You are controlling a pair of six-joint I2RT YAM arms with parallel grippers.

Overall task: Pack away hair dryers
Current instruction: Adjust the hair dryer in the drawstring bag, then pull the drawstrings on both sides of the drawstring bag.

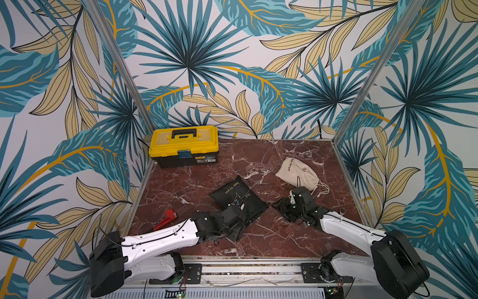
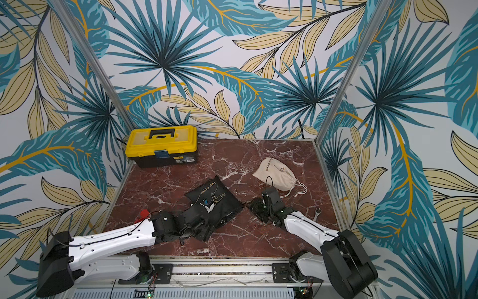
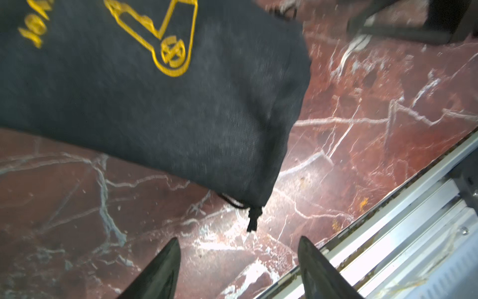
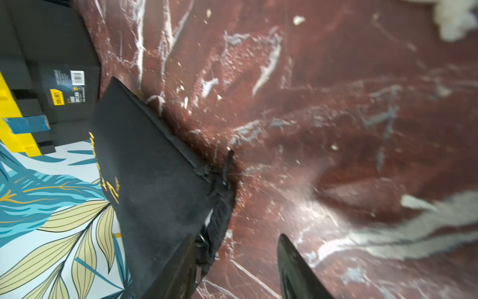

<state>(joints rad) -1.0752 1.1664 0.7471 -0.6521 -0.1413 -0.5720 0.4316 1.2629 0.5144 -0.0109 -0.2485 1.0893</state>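
No hair dryers show in any view. A black drawstring bag [image 1: 239, 198] [image 2: 214, 196] printed "Hair Dryer" in gold lies mid-table. My left gripper [image 3: 239, 239] is open just short of the bag's [image 3: 155, 103] corded corner, and only bare marble shows between its fingers. My right gripper [image 4: 236, 236] is open at the bag's [image 4: 155, 181] opposite corner; one finger [image 4: 181, 264] is just short of the gathered edge, and nothing is between the jaws. A beige drawstring bag [image 1: 297, 172] [image 2: 275, 173] with the same print lies bulging behind the right arm.
A closed yellow toolbox [image 1: 184, 145] [image 2: 161, 145] stands at the back left. A red tool [image 1: 165, 220] lies by the left arm. A small metal wrench [image 2: 317, 212] lies near the right edge. An aluminium rail [image 3: 388, 248] borders the table front, and patterned walls enclose three sides.
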